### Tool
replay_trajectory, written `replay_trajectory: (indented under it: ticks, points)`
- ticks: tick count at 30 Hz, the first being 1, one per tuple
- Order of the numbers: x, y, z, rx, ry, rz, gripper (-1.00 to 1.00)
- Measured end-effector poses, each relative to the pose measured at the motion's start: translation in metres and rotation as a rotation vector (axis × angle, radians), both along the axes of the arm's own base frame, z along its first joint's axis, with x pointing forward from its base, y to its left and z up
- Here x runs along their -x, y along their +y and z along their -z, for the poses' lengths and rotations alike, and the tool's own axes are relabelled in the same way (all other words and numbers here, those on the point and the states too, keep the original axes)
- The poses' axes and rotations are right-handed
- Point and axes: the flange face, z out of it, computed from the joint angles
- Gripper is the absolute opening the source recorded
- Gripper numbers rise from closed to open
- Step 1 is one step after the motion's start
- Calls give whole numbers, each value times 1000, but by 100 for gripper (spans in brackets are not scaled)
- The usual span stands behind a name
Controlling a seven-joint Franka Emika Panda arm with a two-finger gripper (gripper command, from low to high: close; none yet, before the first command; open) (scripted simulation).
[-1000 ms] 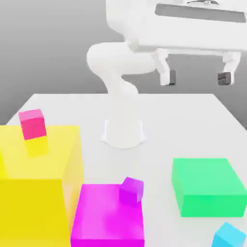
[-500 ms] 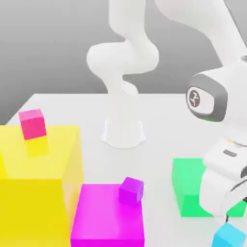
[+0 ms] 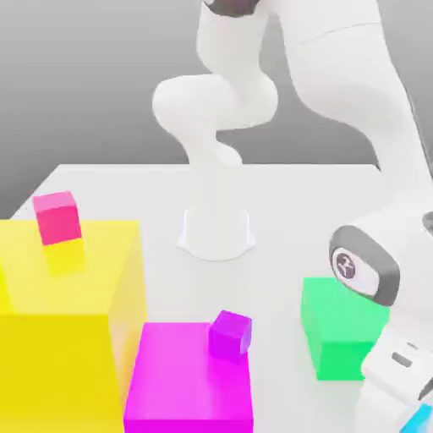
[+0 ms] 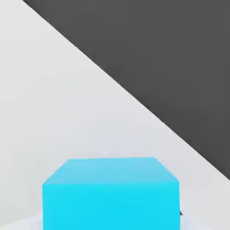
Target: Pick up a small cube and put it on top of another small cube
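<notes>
Close-up, pincer shut on cyan cube (image 4: 110, 193), exterior view adds green block (image 3: 338, 334), purple cube (image 3: 230, 335).

Smooth, plain-looking things all over

Matt, flat faces on the small cube (image 4: 110, 193); shiny smooth white shell on the arm (image 3: 338, 68); slightly glossy top on the yellow block (image 3: 68, 287); smooth pale counter (image 3: 279, 203).

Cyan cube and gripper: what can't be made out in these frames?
- Cyan cube, hand view: lower part cut off by the frame edge; whether it rests on the table is hidden.
- Cyan cube, exterior view: a sliver at the corner; the arm's hand and the frame edge hide the rest.
- Green block, exterior view: the arm covers its side toward the exterior view's right.
</notes>
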Motion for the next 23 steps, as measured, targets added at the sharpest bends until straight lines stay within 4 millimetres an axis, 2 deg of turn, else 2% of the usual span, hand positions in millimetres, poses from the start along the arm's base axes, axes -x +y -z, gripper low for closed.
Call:
replay_trajectory:
  ticks: [1, 2, 6, 8, 11, 13, 14, 17, 18, 19, 20, 23]
  points:
    - [-1, -3, -14, 1, 0, 6, -100]
    - [-13, -23, -30, 10, -4, 63, -100]
    - [-53, -122, -82, 39, -12, 324, -100]
    - [-62, -172, -106, 45, -14, 451, -100]
    - [-63, -245, -144, 46, -13, 638, -100]
    - [-55, -299, -170, 41, -11, 774, -100]
    - [-47, -335, -183, 36, -9, 860, -100]
    - [-7, -453, -222, 15, -4, 1156, -100]
    - [9, -491, -229, 8, -2, 1263, -100]
    - [25, -523, -227, 1, -1, 1357, -100]
    - [30, -534, -226, -2, 0, 1395, 100]
    - [29, -531, -226, -2, 0, 1389, 100]
